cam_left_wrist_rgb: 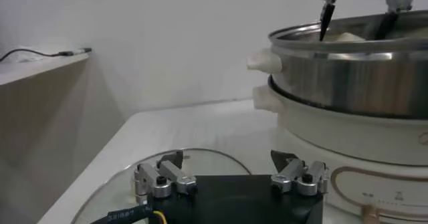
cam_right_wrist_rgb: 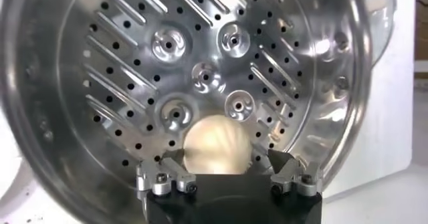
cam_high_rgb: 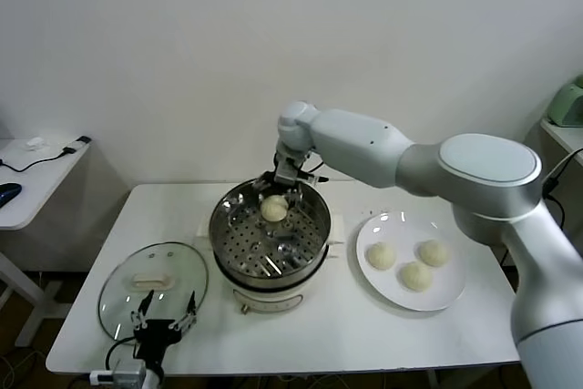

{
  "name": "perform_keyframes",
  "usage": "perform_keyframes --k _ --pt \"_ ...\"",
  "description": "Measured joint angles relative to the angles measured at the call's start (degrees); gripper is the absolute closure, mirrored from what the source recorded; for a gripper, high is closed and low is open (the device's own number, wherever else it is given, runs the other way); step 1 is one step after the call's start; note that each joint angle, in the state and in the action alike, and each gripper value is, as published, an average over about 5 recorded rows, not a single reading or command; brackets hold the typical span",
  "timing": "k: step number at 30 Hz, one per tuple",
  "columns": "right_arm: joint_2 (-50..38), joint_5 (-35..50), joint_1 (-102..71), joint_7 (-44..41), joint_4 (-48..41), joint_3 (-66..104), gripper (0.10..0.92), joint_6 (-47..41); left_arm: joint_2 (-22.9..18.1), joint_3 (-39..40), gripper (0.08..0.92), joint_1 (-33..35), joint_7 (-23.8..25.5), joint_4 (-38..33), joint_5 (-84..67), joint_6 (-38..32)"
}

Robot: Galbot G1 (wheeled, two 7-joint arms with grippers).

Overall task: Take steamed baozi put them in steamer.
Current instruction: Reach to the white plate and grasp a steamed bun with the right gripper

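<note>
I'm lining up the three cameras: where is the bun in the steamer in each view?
Head: bun toward the steamer's back, under the right gripper.
Left wrist: a pale sliver above the rim, between the fingers.
Right wrist: bun on the perforated floor, between the open fingers.
Shared landmark: the steamer rim.

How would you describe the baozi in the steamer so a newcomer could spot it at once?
Find the shiny steel steamer at the table's middle. On its perforated floor, toward the far side, sits one cream bun between the right gripper's open fingers. The other three baozi lie on the white plate.
</note>
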Motion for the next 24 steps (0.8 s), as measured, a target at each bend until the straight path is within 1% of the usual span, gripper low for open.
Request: perform_keyframes --k 5,12,18,24 --pt "-3.9 11.4 6.3 -3.0 3.3 -5.6 0.203 -4.7 -0.3 0.2 0.177 0.4 0.1 -0.6 0.3 0.0" --pt "-14.0 23.9 14.7 -3.2 10.3 -14.7 0.203 -17.0 -0.3 0.1 0.177 0.8 0.2 -0.9 0.3 0.0" --pt "-24.1 29.6 18.6 -0.9 18.5 -22.0 0.202 -28.0 -0.3 0.3 0.177 0.8 0.2 -0.7 0.3 -0.2" --pt "-31.5 31.5 17.1 2.4 23.9 -24.2 0.203 -36.9 -0.4 0.1 0.177 0.8 0.2 -0.5 0.3 -0.3"
